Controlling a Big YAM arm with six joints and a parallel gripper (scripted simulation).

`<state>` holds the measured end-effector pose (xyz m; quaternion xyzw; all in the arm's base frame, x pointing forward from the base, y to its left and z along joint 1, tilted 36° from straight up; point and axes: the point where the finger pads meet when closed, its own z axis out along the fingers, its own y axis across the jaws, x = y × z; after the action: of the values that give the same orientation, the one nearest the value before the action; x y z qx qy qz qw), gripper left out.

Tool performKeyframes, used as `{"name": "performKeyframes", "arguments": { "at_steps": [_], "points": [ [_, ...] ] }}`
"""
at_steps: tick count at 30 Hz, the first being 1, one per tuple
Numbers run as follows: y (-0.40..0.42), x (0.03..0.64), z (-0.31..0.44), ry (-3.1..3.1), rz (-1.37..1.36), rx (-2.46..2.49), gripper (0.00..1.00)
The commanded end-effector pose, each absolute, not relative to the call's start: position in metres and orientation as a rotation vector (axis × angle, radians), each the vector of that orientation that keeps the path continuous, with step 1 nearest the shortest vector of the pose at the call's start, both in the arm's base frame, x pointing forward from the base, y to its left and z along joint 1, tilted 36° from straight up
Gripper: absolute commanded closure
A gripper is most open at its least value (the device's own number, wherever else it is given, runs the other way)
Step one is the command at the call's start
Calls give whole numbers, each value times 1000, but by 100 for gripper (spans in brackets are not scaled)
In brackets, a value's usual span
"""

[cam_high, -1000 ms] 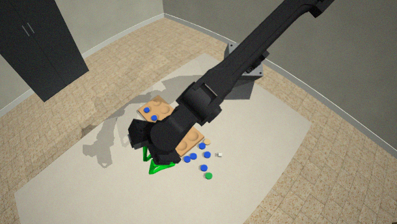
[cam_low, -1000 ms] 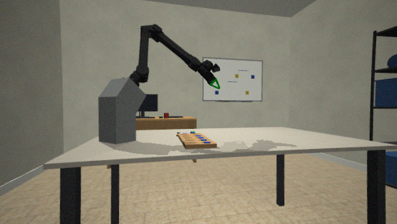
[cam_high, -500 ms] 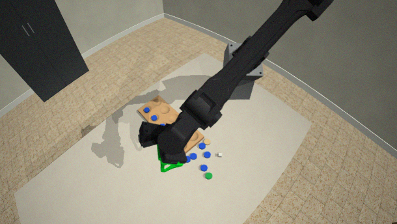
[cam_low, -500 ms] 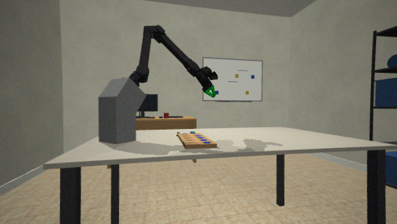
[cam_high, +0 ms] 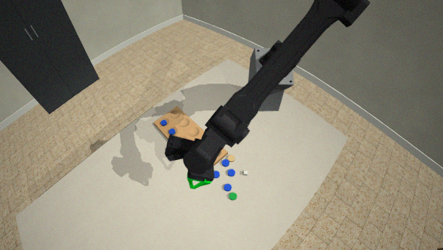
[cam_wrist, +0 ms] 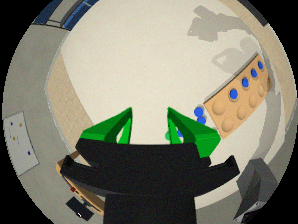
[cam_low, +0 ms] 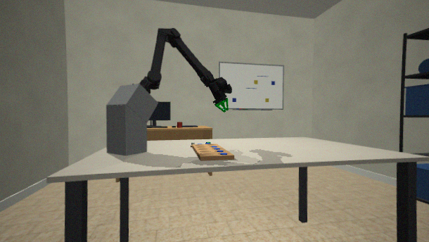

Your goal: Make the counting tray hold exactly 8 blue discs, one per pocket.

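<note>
Green-fingered tool (cam_high: 199,182) (cam_low: 222,105) (cam_wrist: 150,109), half open, holding nothing, above table (cam_high: 120,214) (cam_low: 281,151) (cam_wrist: 115,65)

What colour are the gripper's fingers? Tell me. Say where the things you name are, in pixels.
Bright green on both fingers (cam_high: 192,184) (cam_low: 225,106); the wrist view shows it best.

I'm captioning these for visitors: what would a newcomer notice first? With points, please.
The big black arm, reaching across the table (cam_high: 120,207) (cam_low: 316,151) (cam_wrist: 115,65), ending in a green-fingered gripper (cam_high: 199,184) (cam_low: 223,107) (cam_wrist: 150,109) held open above it. Next, the wooden tray (cam_high: 187,127) (cam_low: 218,157) (cam_wrist: 235,114), with a row of blue discs along one side.
</note>
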<state>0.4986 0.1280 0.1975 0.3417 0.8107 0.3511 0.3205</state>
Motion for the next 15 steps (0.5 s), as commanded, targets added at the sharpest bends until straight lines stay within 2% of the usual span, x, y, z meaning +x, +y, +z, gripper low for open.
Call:
{"name": "performKeyframes", "arguments": {
  "at_steps": [1, 15],
  "points": [
    [140, 493, 172, 2168, 960, 1002, 54],
    [162, 455, 108, 2258, 1028, 1358, 54]
  ]
}}
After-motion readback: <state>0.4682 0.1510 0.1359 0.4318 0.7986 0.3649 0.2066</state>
